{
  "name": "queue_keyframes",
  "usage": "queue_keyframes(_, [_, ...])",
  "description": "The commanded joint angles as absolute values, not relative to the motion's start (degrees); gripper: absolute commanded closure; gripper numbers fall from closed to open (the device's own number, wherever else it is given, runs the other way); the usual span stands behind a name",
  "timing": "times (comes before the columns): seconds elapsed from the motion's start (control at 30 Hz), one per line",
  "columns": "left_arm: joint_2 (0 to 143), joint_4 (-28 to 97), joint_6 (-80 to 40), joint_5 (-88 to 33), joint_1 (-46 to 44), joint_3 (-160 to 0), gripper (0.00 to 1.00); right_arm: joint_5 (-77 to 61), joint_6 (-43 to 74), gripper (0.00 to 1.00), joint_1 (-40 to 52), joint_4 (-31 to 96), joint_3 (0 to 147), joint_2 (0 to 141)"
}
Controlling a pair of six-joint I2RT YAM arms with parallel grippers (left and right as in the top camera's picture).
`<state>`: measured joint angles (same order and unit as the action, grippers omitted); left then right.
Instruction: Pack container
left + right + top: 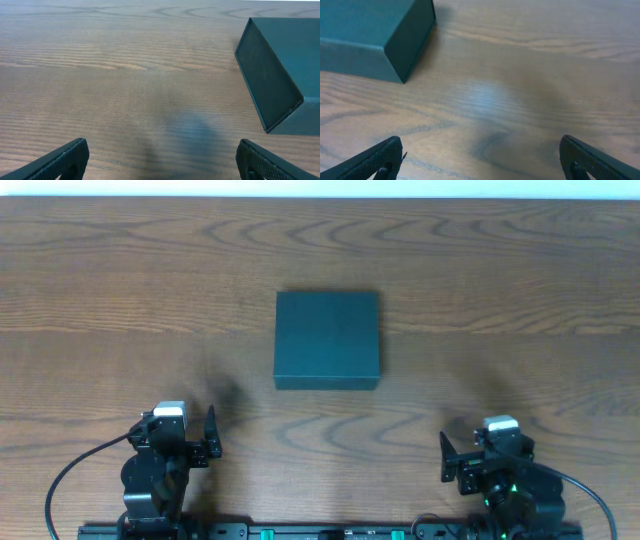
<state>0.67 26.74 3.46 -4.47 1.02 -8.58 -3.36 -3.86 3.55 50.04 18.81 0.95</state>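
Observation:
The container [327, 339] is a dark teal-green square box with its lid shut, standing in the middle of the wooden table. It shows at the right edge of the left wrist view [280, 70] and at the top left of the right wrist view [372, 35]. My left gripper [200, 442] is open and empty at the front left, well short of the box; its fingers show wide apart [160, 162]. My right gripper [462, 458] is open and empty at the front right, also apart from the box, fingers spread [482, 160].
The wooden table [120, 300] runs to a pale far edge at the top. A black rail [320, 532] with the arm bases lies along the front edge. Black cables [70, 480] loop out beside each arm.

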Motion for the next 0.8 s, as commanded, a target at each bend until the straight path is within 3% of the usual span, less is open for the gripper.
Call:
queue_keyframes(0.0, [0.27, 26.72, 4.29, -4.03, 1.23, -7.55, 0.05, -2.81, -4.80, 0.01, 3.29, 49.89, 16.80, 0.32])
queue_keyframes(0.77, [0.27, 26.72, 4.29, -4.03, 1.23, -7.55, 0.04, -3.03, -4.80, 0.01, 3.29, 49.17, 11.18, 0.40])
